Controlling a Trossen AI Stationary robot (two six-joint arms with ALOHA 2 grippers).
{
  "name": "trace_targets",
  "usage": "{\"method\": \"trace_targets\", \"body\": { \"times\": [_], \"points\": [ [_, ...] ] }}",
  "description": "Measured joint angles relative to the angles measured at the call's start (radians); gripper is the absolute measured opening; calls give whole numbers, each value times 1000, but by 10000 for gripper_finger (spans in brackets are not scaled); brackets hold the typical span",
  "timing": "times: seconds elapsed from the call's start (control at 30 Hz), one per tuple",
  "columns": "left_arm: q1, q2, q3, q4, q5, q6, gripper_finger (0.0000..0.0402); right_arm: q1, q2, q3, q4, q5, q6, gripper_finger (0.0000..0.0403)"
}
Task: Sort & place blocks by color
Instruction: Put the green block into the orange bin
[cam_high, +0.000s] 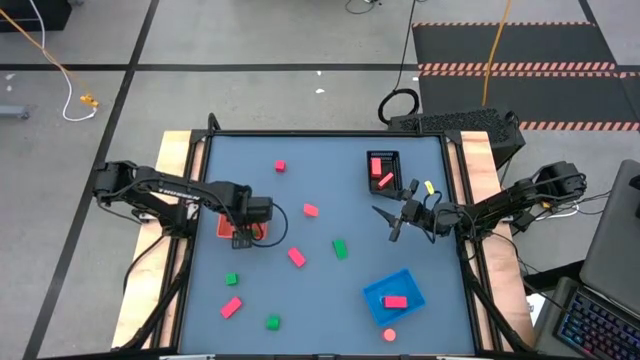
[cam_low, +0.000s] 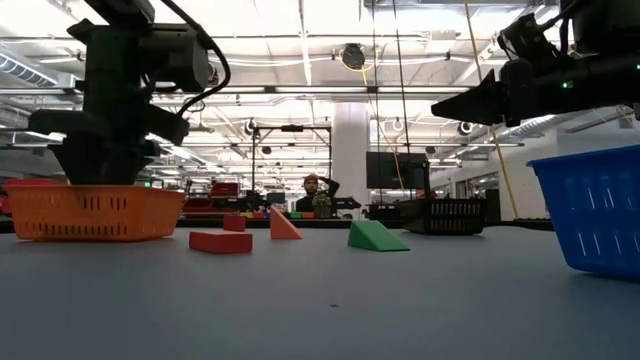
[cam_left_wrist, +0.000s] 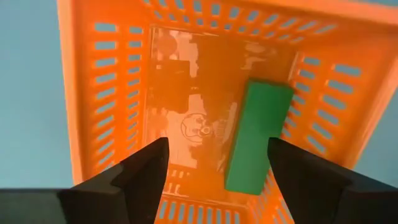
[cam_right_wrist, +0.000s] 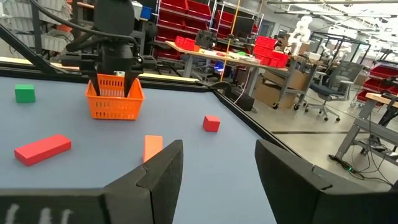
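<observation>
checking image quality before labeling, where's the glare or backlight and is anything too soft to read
Low view: bright ceiling lights backlight the left gripper into a near silhouette above the orange tray. Left wrist view: the tray floor shows glossy reflections beside the green block, and the near fingers look soft. High view: even light, little shadow.

Orange tray (cam_left_wrist: 112, 81), filling the centre of the left wrist view, is showing glossy slotted plastic with a reflective floor. Green block (cam_left_wrist: 258, 137), right of centre, is appearing smooth and matt. Table (cam_high: 330, 300), lower middle of the high view, is presenting matt blue-grey, edged by bare wood.
</observation>
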Motion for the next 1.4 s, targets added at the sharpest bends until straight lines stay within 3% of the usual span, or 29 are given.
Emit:
{"method": "trace_targets", "body": {
  "times": [0.3, 0.4, 0.5, 0.6, 0.73, 0.9, 1.07, 1.4],
  "points": [
    [0, 0, 147, -101, -3, -78, 235, 0, 0, 0, 1, 0, -2, 196],
    [-3, 0, 217, -175, 12, -256, 224, 0, 0, 0, 4, 0, -3, 196],
    [-28, 0, 253, -207, 114, -460, 219, 0, 0, 0, 10, 0, -3, 196],
    [-111, 0, 256, -214, 228, -503, 221, 0, 0, 0, 10, 0, -3, 196],
    [-273, 0, 256, -239, 264, -498, 227, 0, 0, 0, 9, -2, 12, 196],
    [-434, 0, 256, -229, 256, -532, 230, 0, 0, 0, 9, -3, 29, 196],
    [-548, 0, 247, -128, 178, -583, 230, 0, 0, 0, 9, -3, 34, 196],
    [-659, 145, 237, -74, 155, -661, 230, 3, 0, 0, 9, -3, 38, 196]
  ]
}}
